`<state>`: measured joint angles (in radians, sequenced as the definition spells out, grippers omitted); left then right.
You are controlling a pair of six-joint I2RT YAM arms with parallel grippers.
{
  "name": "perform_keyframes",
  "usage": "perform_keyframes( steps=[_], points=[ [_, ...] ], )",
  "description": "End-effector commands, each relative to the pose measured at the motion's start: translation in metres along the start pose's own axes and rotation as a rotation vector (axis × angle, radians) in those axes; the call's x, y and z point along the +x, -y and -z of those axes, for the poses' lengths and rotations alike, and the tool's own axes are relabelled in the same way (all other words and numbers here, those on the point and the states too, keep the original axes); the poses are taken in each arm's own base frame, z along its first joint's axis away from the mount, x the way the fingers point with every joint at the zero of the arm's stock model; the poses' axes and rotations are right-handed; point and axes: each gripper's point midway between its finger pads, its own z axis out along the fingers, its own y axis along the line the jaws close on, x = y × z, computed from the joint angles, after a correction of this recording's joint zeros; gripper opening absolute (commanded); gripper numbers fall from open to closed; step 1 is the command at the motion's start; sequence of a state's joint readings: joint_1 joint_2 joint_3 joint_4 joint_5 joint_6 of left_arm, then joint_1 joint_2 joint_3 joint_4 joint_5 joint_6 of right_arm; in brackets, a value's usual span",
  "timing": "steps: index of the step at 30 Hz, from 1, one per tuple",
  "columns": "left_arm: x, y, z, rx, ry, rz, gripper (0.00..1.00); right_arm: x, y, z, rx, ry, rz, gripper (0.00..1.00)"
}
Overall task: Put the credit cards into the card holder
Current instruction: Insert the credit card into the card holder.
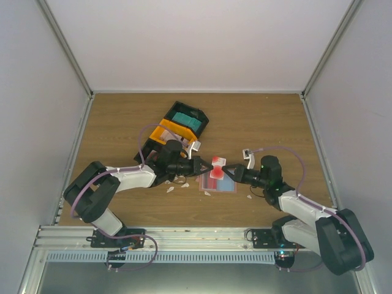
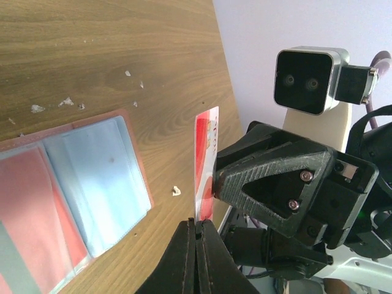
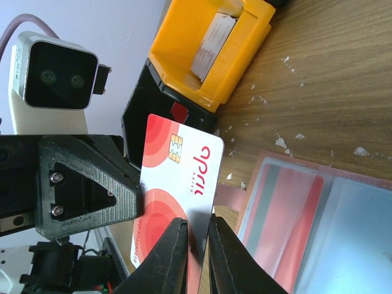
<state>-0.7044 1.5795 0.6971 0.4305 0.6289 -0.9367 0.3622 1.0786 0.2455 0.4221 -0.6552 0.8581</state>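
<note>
A white credit card (image 1: 217, 166) with red circles is held on edge above the open salmon card holder (image 1: 228, 186). My left gripper (image 1: 207, 165) is shut on one edge of the card (image 2: 206, 160); its fingers meet there (image 2: 199, 224). My right gripper (image 1: 226, 167) comes from the other side. Its fingers stand a narrow gap apart (image 3: 197, 236) around a long edge of the card (image 3: 180, 171), one fingertip (image 2: 215, 184) against the card's face. The holder (image 2: 138, 153) lies flat and open, showing red and light-blue pockets. A red card (image 3: 285, 214) sits in a pocket.
The black-and-orange compartment tray (image 1: 182, 125) stands behind the left gripper and shows in the right wrist view (image 3: 208, 55). Small white paper scraps (image 1: 170, 189) lie around the holder. The side walls of the enclosure stand at left and right.
</note>
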Motion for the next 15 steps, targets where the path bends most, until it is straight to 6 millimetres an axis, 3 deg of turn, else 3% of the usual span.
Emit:
perform_keyframes(
  steps=[1,5,9,12,15],
  points=[
    [0.001,0.004,-0.001,0.037,-0.003,-0.006,0.00,-0.003,-0.029,0.004,-0.133,0.006,0.052,0.14],
    [0.003,0.020,0.007,0.118,-0.020,0.038,0.00,-0.002,-0.047,0.009,-0.228,0.000,0.064,0.25],
    [-0.007,0.039,0.021,0.166,0.018,0.030,0.00,-0.005,-0.055,0.014,-0.261,0.022,0.059,0.21],
    [-0.013,0.041,0.028,0.147,0.050,0.017,0.00,-0.009,-0.065,0.020,-0.293,0.054,0.081,0.17],
    [-0.011,0.047,0.032,0.191,0.038,0.029,0.00,-0.013,-0.071,0.021,-0.302,0.059,0.101,0.21]
  ],
)
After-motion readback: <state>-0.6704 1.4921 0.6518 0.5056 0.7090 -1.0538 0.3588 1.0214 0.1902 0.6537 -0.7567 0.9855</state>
